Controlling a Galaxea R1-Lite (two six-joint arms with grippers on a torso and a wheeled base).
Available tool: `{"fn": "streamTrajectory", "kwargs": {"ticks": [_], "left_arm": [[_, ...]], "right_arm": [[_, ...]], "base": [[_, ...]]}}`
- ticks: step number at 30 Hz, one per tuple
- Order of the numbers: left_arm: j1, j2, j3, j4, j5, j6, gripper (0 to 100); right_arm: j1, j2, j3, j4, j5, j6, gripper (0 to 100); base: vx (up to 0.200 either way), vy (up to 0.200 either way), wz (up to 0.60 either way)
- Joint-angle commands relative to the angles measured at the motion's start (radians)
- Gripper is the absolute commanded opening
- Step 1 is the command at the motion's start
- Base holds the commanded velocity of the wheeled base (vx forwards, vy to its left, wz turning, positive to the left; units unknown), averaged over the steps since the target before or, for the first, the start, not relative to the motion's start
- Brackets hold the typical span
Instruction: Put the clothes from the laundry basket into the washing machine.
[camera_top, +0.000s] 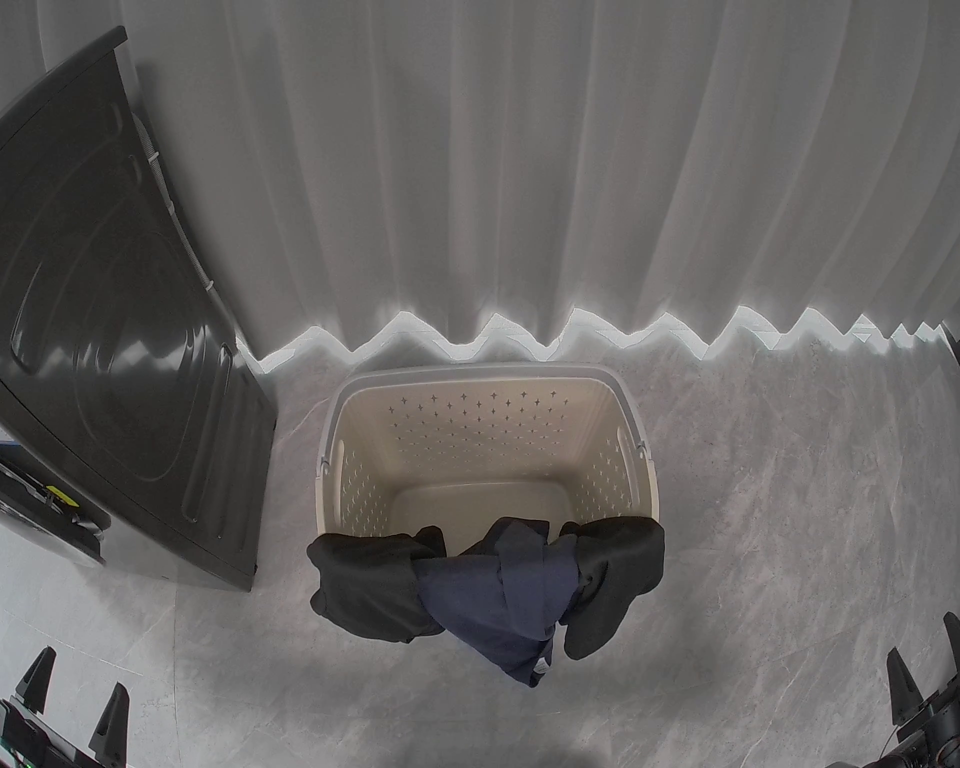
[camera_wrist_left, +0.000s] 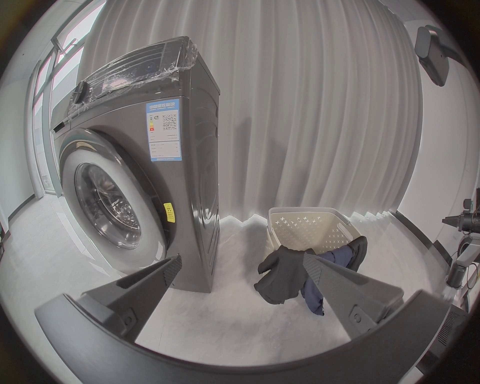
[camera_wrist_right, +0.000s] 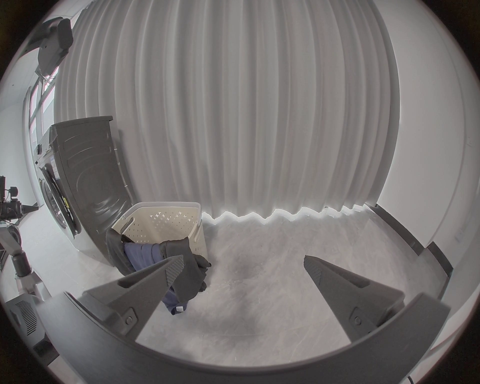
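Left gripper (camera_top: 72, 700) and right gripper (camera_top: 925, 665) are hovering short of the beige perforated plastic basket (camera_top: 480, 372), fingers spread. I'd be grabbing the black-and-navy clothes (camera_top: 500, 590) draping its near rim mid-bunch.

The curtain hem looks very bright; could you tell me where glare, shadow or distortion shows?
Head view: daylight glares under the curtain; reflections streak the washing machine. Left wrist view: fisheye bowing curves it, corners go black. Right wrist view: same bowing; a soft shadow on the floor beside the basket.
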Motion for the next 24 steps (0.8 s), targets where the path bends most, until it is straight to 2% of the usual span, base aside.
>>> {"fn": "streamTrajectory", "kwargs": {"ticks": [1, 3, 9, 15, 21, 24], "left_arm": [[0.000, -0.017, 0.016, 0.000, 0.000, -0.001, 100], [0.000, -0.017, 0.016, 0.000, 0.000, -0.001, 100], [0.001, -0.017, 0.016, 0.000, 0.000, -0.001, 100], [0.000, -0.017, 0.016, 0.000, 0.000, -0.001, 100], [0.001, -0.017, 0.016, 0.000, 0.002, -0.001, 100], [0.000, -0.017, 0.016, 0.000, 0.002, -0.001, 100]], "right_arm": [[0.001, -0.016, 0.018, -0.001, 0.000, 0.000, 100], [0.001, -0.016, 0.018, 0.000, 0.000, 0.000, 100], [0.001, -0.016, 0.018, -0.001, 0.000, 0.000, 100], [0.001, -0.016, 0.018, -0.001, 0.000, 0.000, 100], [0.001, -0.016, 0.018, -0.001, 0.000, 0.000, 100], [0.001, -0.016, 0.018, -0.001, 0.000, 0.000, 100]], "base": [[0.000, 0.000, 0.00], [0.000, 0.000, 0.00], [0.200, 0.000, 0.00], [0.000, 0.000, 0.00], [0.200, 0.000, 0.00], [0.000, 0.000, 0.00]]}}
